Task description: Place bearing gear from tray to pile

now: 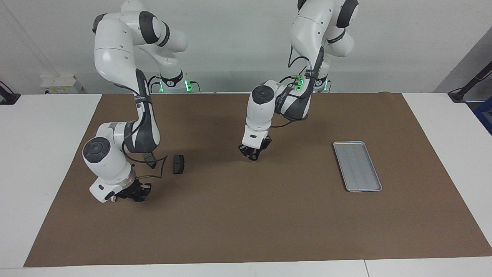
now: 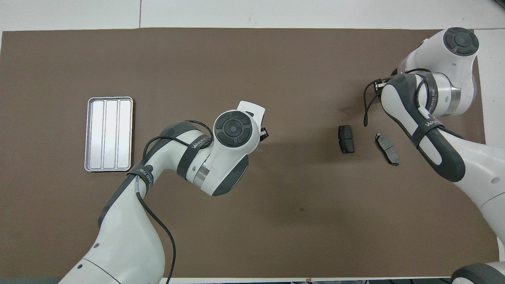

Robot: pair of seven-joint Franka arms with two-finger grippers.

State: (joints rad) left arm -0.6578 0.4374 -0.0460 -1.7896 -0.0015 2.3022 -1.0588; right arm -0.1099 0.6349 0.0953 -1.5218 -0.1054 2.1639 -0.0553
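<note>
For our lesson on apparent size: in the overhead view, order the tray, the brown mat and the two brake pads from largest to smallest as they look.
1. Brown mat
2. Tray
3. The two brake pads: they look about alike, so no ranking between them.

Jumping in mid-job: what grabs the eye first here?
The flat silver-grey ribbed metal tray lies empty toward the left arm's end of the brown mat. The left pincer hangs over mid-table; the right pincer sits low at the right arm's end, near two dark grey brake pads.
</note>
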